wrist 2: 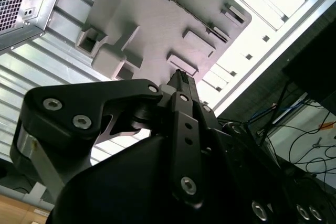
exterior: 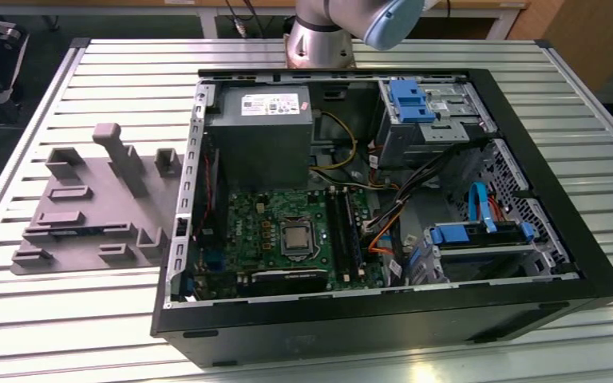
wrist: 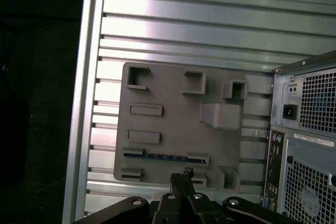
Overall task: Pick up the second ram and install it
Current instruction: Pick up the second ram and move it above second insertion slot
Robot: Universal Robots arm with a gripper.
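Slatted aluminium table point(exterior: 104, 72) carries the whole layout, with bare slats left open round its edges. At the exterior view's left, a grey moulded fixture plate point(exterior: 93, 203) is laid flat, studded with raised blocks point(exterior: 61, 158) and one tall post point(exterior: 115, 152). The second ram, a slim dark-green stick point(wrist: 165, 157), is seen in the first wrist view standing on edge in a long slot of that plate. The black gripper point(wrist: 180, 174) is hung above the plate, apart from the stick, its jaws drawn together with nothing held.

The pick-up is judged to be the step in hand, with no grasp yet made. For it, the jaws would have to be opened and lined up across the stick's thin upper edge. Room above the slot is open, though blocks stand near it.

Just beside the plate, to the right, an open black computer case point(exterior: 392, 319) is set, and its metal side wall point(exterior: 186, 199) would have to be cleared. Inside, long black slots point(exterior: 345, 227) on the green motherboard point(exterior: 269, 219) are crowded by orange and black cables point(exterior: 383, 227).
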